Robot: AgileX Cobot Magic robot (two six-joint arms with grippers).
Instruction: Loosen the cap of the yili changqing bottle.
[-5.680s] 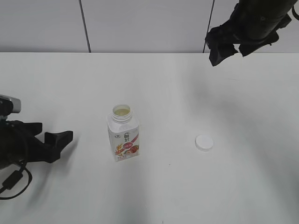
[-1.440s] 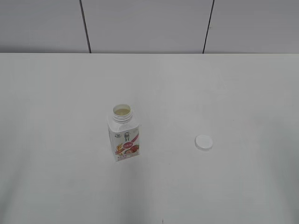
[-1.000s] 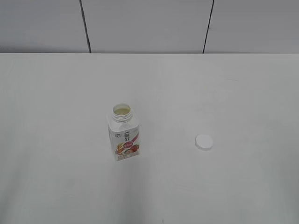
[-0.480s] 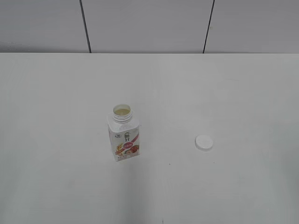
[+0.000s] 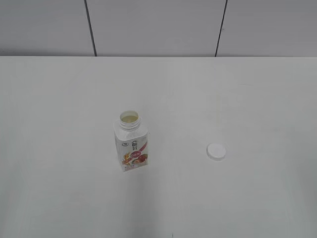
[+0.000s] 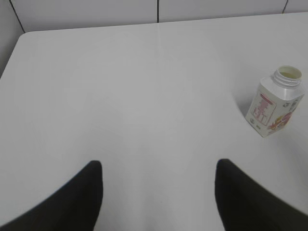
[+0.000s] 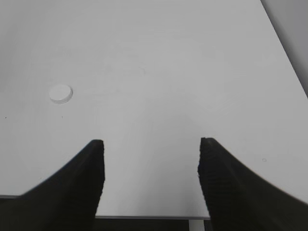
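Cap [image 5: 216,151] is off the bottle [image 5: 132,146], lying flat on the table [image 5: 223,89], well apart to the bottle's right in the exterior view. Bottle stands upright left of table centre, neck open, pale liquid visible inside; fruit label faces the camera.

Left wrist view: bottle [image 6: 275,107] sits at the right edge of frame, open neck up, printed side panel toward the camera. Left gripper [image 6: 159,168] is spread wide over bare table, nothing between its fingers [image 6: 86,192]; well apart from the bottle.

Right wrist view: cap [image 7: 61,93] lies at far left, flat on the table. Right gripper [image 7: 150,147] is also spread wide and holds nothing; cap is outside its span, ahead and to the left. Table's near edge shows below the fingers [image 7: 219,178].

Neither arm appears in the exterior view.
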